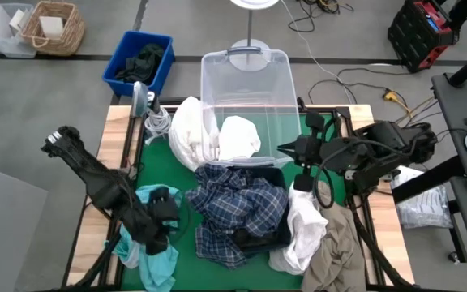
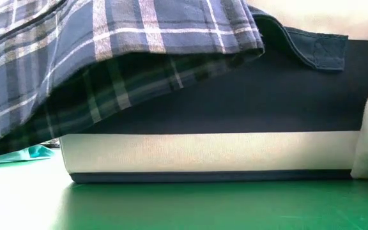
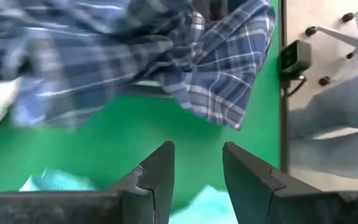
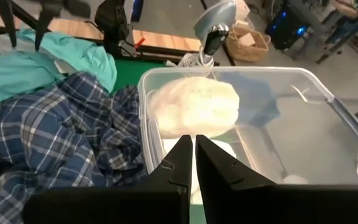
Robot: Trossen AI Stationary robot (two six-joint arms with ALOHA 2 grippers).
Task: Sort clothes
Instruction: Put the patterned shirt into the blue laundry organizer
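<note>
A navy-and-white plaid shirt (image 1: 237,207) lies heaped mid-table, draped over a navy fabric box (image 2: 222,121). One white garment (image 1: 237,138) lies inside the clear plastic bin (image 1: 254,61), and another (image 1: 186,130) lies on the mat against the bin's left wall. A teal garment (image 1: 159,261) lies at the near left. A white garment (image 1: 302,231) and a khaki one (image 1: 335,255) lie at the near right. My left gripper (image 3: 194,168) hovers open over the mat and the teal cloth (image 3: 55,182), with nothing between its fingers. My right gripper (image 4: 193,152) is shut above the bin's near wall, pointing at the white garment (image 4: 194,102).
A blue bin (image 1: 139,61) holding dark clothes stands on the floor beyond the table's far left corner, next to a wicker basket (image 1: 53,28). A coiled white cable (image 1: 156,122) lies at the far left of the mat. The navy fabric box (image 1: 254,239) shows beneath the plaid shirt.
</note>
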